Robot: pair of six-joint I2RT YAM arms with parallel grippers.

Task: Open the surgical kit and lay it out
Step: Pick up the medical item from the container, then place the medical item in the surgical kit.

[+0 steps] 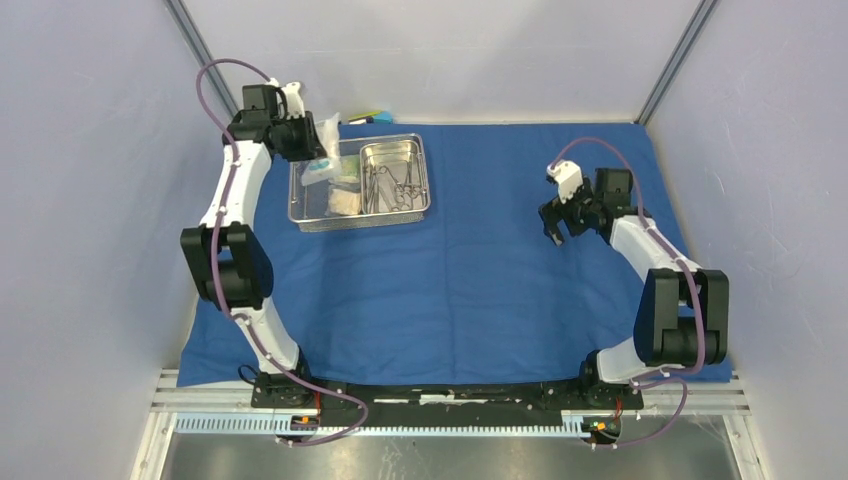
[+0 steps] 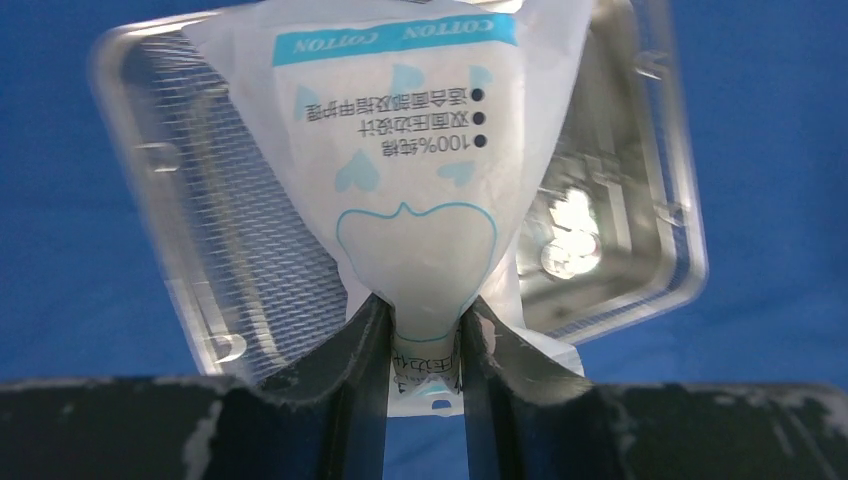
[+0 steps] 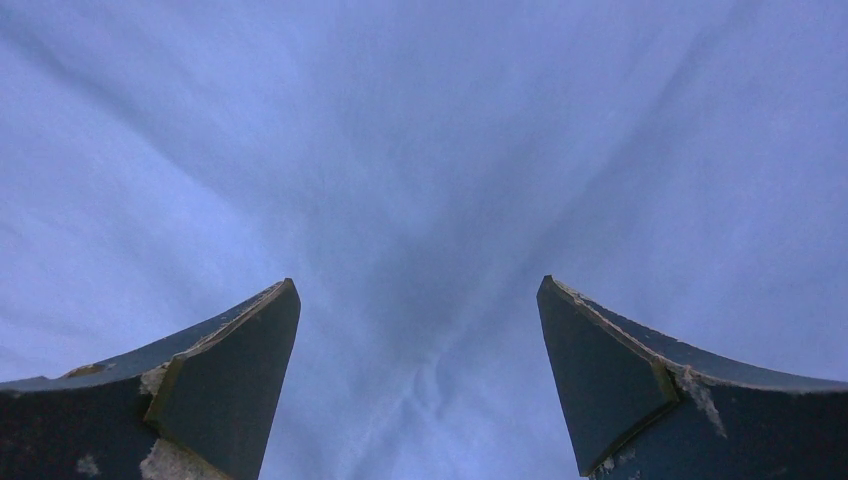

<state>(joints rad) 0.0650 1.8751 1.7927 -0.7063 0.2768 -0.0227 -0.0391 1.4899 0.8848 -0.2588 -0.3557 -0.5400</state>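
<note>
Surgical kit, opened on its blue cloth wrap (image 1: 470, 290), which lies spread flat beneath both claws. The left arm folds at a raised elbow over the wrap's left edge and reaches far forward, wrist bent downward. The left claw (image 2: 424, 335) is clamped on the narrow end of a clear cotton packet (image 2: 420, 190), which fans out beyond the fingertips. Directly below this claw sits the wire-mesh tray (image 1: 300, 218). The steel pan (image 1: 394, 142) fills the half of the tray to the claw's right and holds the slim metal instruments (image 1: 386, 188). Other packets (image 1: 343, 200) lie on the mesh, below the claw and nearer the arm bases. The right arm bends with its elbow out over the wrap's right edge, forearm angled inward. The right claw (image 3: 420, 330) points down with fingers spread apart, holding nothing, blue cloth beneath it. The tray lies well apart to this claw's left.
</note>
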